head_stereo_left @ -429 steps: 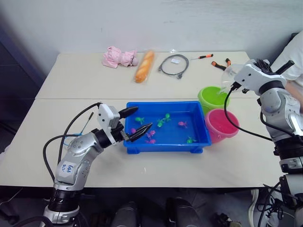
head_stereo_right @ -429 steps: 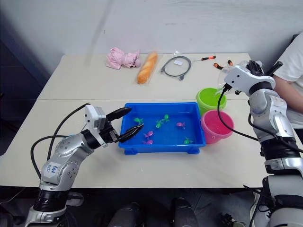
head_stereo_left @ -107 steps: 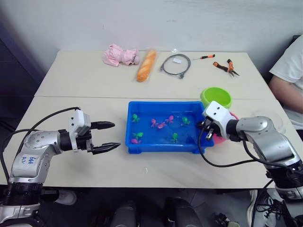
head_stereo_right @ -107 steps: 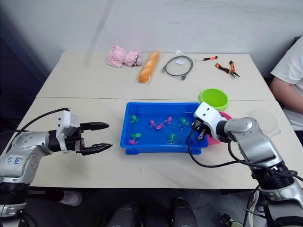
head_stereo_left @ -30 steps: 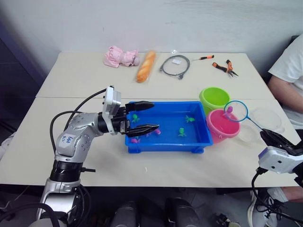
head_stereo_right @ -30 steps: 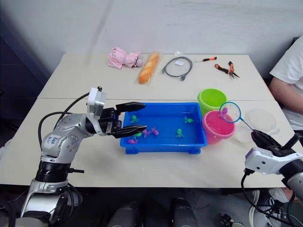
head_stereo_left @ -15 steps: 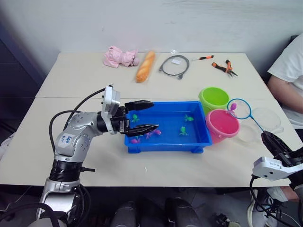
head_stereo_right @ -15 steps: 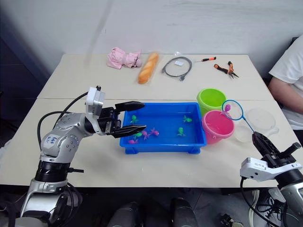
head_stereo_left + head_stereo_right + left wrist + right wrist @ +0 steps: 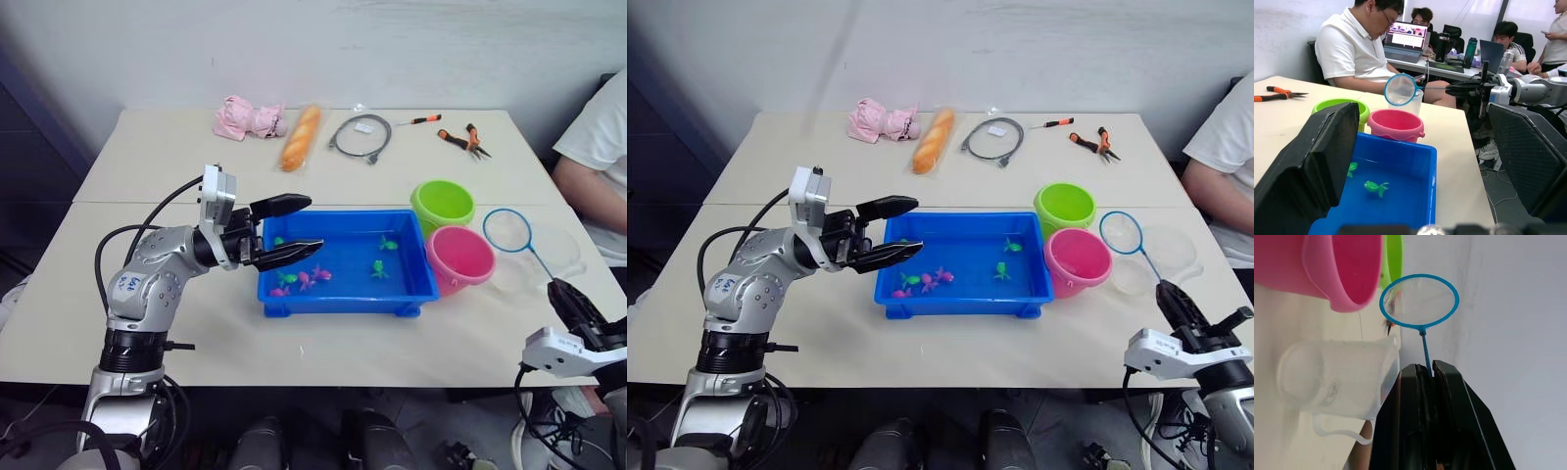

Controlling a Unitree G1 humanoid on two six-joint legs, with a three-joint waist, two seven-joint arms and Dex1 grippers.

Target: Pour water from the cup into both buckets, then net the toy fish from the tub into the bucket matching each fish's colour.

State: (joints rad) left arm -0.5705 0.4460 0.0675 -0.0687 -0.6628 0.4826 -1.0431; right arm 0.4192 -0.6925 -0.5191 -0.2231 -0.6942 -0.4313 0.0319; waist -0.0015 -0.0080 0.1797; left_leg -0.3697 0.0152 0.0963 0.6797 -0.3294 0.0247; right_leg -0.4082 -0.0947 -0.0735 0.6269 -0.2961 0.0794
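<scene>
Tub: blue, rectangular, on the table, taken as landmark.
Toy fish: in the tub's water; pink ones near the tub's left front corner, green ones right of centre, one green at the tub's left rear.
Green bucket: just beyond the tub's right rear corner.
Pink bucket: touching the tub's right rim, in front of the green bucket.
Cup: clear, right of the pink bucket, well clear of the tub.
Net: empty hoop in the air right of the tub, beside the pink bucket and over the cup.
Right hand: pressed together on the net's thin handle, low and far right of the tub.
Left hand: fingers spread, holding nothing, over the tub's left rear corner.
Beyond the tub, at the table's far edge: pink cloth toy, bread loaf, coiled grey cable, screwdriver, pliers.
Person: white sleeve, seated right of the tub.
</scene>
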